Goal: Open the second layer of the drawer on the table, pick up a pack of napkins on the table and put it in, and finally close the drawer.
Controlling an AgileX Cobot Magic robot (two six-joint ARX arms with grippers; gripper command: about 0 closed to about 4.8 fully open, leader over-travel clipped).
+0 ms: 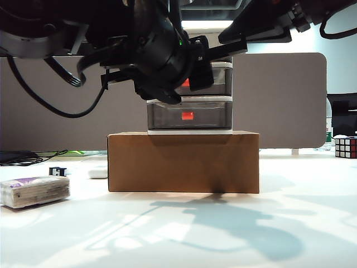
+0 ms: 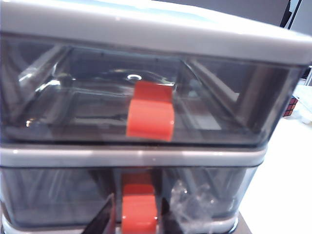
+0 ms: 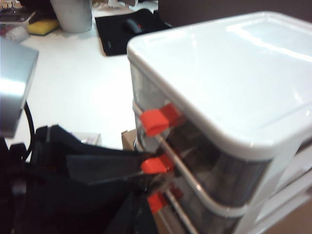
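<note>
Atop a brown cardboard box point(image 1: 184, 162) set toward the back of the table point(image 1: 184, 229) stands the drawer point(image 1: 192, 114), a white-framed cabinet of three smoky tiers. The left gripper point(image 3: 141, 173) is at its front, its dark fingers point(image 3: 109, 168) set on either side of the orange-red handle point(image 3: 157, 165) of the second layer point(image 3: 204, 180). They look narrowed around it, yet whether they have it pinched I cannot tell, since the left wrist view cuts off at the handle. That middle drawer sits flush with the tiers above and below, so the first step, opening it, appears to be just starting.

The right gripper is seen in the exterior and right wrist views; its arm point(image 1: 268, 22) hangs high above the cabinet's right side, and its fingers are shut.

The pack of napkins point(image 1: 34, 191) lies untouched near the table's left edge, well apart from the box, with a small white case point(image 1: 98, 172) between them, further back.

Next, I judge, the left fingers must close firmly on the small handle, then draw straight out from the cabinet front without dragging the light cabinet off the box.
</note>
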